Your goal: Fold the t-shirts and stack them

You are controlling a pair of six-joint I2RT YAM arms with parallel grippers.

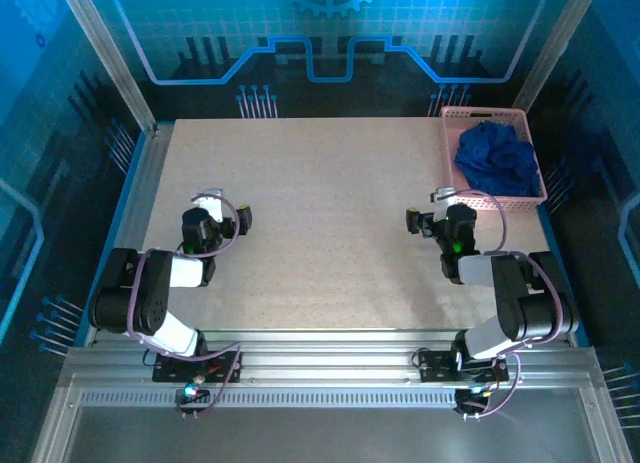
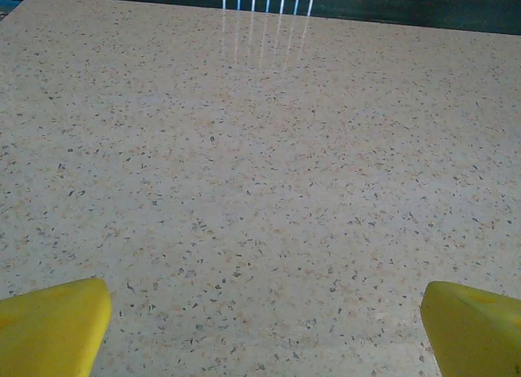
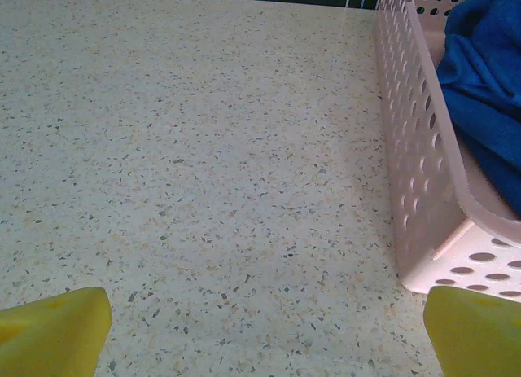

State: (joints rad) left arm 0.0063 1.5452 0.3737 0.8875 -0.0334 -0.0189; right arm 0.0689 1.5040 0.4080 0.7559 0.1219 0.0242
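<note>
Sitting crumpled inside basket (image 1: 447, 148): t-shirts (image 1: 497, 158), none folded or stacked; right gripper (image 3: 264, 332) beside basket, left gripper (image 2: 260, 332) well apart from it, both with fingers spread, empty.

t-shirts (image 1: 497, 155): soft cloth | basket (image 3: 411, 165): perf. plastic, matt | table (image 2: 260, 190): speckled, smooth

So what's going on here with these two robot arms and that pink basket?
Nothing is being handled yet. The left gripper and right gripper both hang open and empty over the speckled table. The blue t-shirts lie in a crumpled heap inside the pink basket at the table's far right corner, unfolded. The right arm sits nearer the basket, so it seems likelier to reach in first.
</note>
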